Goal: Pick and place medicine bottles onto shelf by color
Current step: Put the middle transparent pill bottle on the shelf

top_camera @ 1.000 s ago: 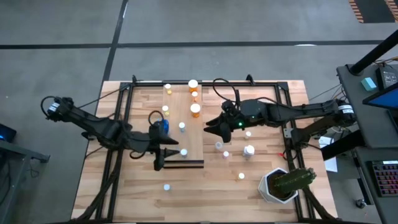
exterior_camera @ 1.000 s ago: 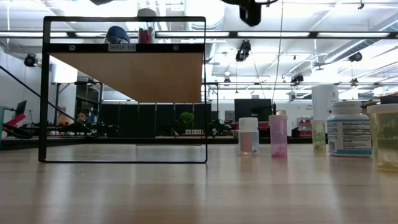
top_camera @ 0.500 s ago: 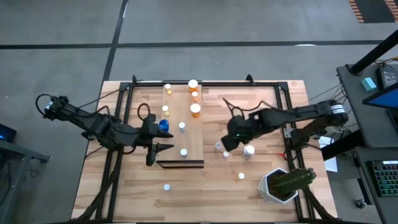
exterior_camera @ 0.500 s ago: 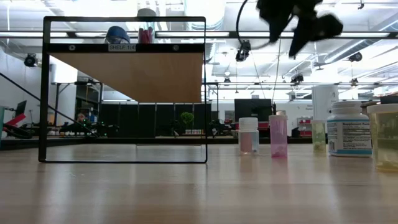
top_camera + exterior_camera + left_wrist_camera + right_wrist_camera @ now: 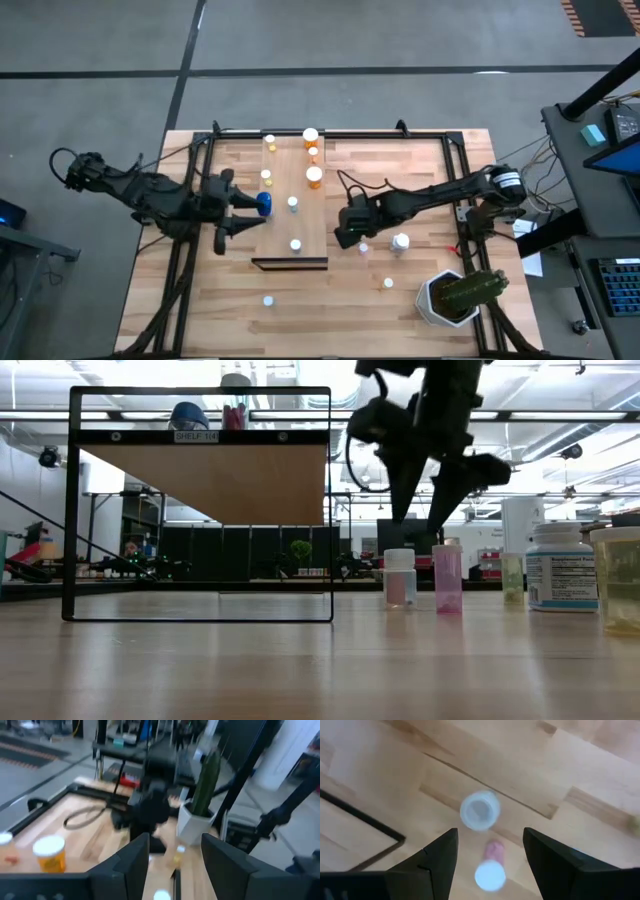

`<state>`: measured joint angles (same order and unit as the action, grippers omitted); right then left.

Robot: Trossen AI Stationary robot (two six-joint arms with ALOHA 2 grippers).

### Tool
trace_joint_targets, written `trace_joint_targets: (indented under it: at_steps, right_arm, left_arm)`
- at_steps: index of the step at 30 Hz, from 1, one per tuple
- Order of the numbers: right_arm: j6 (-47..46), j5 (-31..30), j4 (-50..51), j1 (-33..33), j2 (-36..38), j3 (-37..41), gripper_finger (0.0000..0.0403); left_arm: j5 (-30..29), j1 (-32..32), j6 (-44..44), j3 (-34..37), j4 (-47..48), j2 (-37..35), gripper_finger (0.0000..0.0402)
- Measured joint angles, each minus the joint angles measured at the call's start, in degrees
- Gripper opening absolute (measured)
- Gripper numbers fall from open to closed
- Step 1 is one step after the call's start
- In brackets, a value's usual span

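The shelf [image 5: 303,215] is a pale board on a black frame; in the low view [image 5: 205,480] it stands raised. On it stand orange bottles [image 5: 314,177], a blue bottle [image 5: 263,203] and white-capped ones [image 5: 295,244]. My left gripper [image 5: 232,220] is open and empty at the shelf's left edge, near the blue bottle. My right gripper [image 5: 421,525] is open, pointing down above a clear bottle [image 5: 479,810] and a pink bottle [image 5: 490,866], both upright on the table right of the shelf. It touches neither.
More bottles stand on the table to the right: a fat white one [image 5: 400,241], small ones [image 5: 388,283] and one near the front [image 5: 267,299]. A white pot with a cactus [image 5: 458,295] stands at the near right corner. Black frame rails [image 5: 462,215] run along the sides.
My right gripper has gone toward the near edge and down, from above the shelf's right edge to just over the clear and pink bottles, tipping to point down. My left gripper has drawn back toward the table's left edge, away from the white-capped bottle on the shelf.
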<state>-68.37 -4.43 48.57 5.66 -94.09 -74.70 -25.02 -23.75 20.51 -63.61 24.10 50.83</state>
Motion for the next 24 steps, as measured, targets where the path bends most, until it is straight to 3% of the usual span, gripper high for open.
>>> trace_joint_targets:
  at_steps: [19,24]
  right_arm:
    - [0.4,-0.3,-0.8,-0.3,-7.4,-3.8,0.0213]
    - [0.9,-0.3,-1.0,-0.3,-7.8,-3.8,0.0179]
  left_arm:
    - [-4.2,0.0,-3.6,0.2,-1.6,-4.1,0.0164]
    - [-4.8,0.0,-4.6,0.2,-1.7,-3.3,0.0164]
